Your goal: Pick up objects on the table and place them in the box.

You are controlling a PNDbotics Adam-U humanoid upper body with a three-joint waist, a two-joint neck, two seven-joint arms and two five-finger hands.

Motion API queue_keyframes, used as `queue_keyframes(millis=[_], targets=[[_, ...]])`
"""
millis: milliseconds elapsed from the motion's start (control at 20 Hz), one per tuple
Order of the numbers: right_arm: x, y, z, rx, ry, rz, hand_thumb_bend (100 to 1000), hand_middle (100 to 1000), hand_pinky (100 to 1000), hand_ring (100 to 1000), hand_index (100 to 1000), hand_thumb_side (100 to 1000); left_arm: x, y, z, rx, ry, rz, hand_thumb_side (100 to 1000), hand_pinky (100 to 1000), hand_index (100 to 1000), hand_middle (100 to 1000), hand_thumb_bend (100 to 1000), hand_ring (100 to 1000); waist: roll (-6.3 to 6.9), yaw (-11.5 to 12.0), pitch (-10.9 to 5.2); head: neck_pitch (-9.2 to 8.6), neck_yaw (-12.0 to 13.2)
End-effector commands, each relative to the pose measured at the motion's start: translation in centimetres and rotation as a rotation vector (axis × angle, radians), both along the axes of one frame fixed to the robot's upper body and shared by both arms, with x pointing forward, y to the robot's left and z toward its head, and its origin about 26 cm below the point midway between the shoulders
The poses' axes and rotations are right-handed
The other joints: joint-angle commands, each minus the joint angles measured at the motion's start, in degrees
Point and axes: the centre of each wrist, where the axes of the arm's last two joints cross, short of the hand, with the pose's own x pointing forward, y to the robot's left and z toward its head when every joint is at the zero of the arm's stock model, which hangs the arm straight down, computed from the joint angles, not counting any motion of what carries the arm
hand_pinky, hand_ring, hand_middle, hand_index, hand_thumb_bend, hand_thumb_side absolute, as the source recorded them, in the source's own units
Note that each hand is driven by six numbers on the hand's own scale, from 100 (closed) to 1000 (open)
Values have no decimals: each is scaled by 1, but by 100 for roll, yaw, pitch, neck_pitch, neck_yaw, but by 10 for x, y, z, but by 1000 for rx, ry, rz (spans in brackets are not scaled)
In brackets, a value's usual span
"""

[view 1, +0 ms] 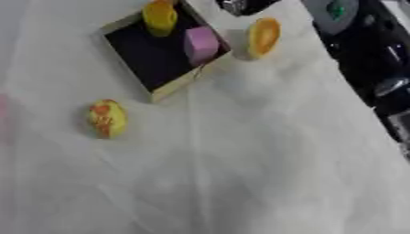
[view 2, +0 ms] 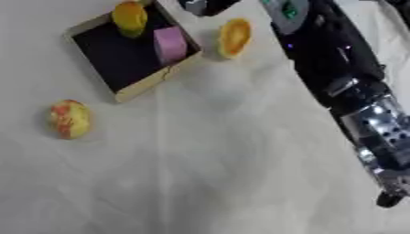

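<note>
Two pieces are lying outside the box [view 1: 172, 87], two are sitting inside.

Left eye view: yellow-and-red round object [view 1: 106, 119], near left, and orange-yellow piece [view 1: 263, 36], right of the box, are looking light, rigid, smooth; I'd be pinching across their widths. Right eye view is showing the right hand [view 2: 390, 180] blurred at right; finger state unclear. Left hand unseen.

**Box askew, two things inside**

The box [view 1: 172, 87] lies tilted at upper left on the white cloth [view 1: 264, 173]. In it sit a yellow thing [view 1: 159, 18] and a pink block [view 1: 201, 44]. An orange piece [view 1: 262, 37] stands just beside its right edge. A yellow-red fruit [view 1: 106, 119] lies apart, lower left. A black arm [view 1: 376, 59] runs down the right side.
</note>
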Motion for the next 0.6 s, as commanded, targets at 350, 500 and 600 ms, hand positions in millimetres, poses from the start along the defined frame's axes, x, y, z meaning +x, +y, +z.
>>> queue_keyframes(millis=[350, 500, 600], targets=[[-23, -72, 6, -102, 4, -131, 211, 919, 966, 1000, 1000, 374, -3, 5, 7, 27, -26, 25, 565, 716, 815, 655, 100, 668, 42, -53, -226, -22, 121], [-23, -75, 0, -125, 20, -133, 237, 921, 967, 1000, 1000, 405, -3, 4, 7, 27, -25, 23, 565, 716, 815, 655, 100, 668, 60, -66, -209, -46, 125], [-23, -76, -3, -138, 29, -134, 247, 923, 969, 1000, 1000, 425, -3, 4, 7, 29, -25, 21, 564, 716, 815, 655, 100, 668, 71, -68, -196, -58, 122]])
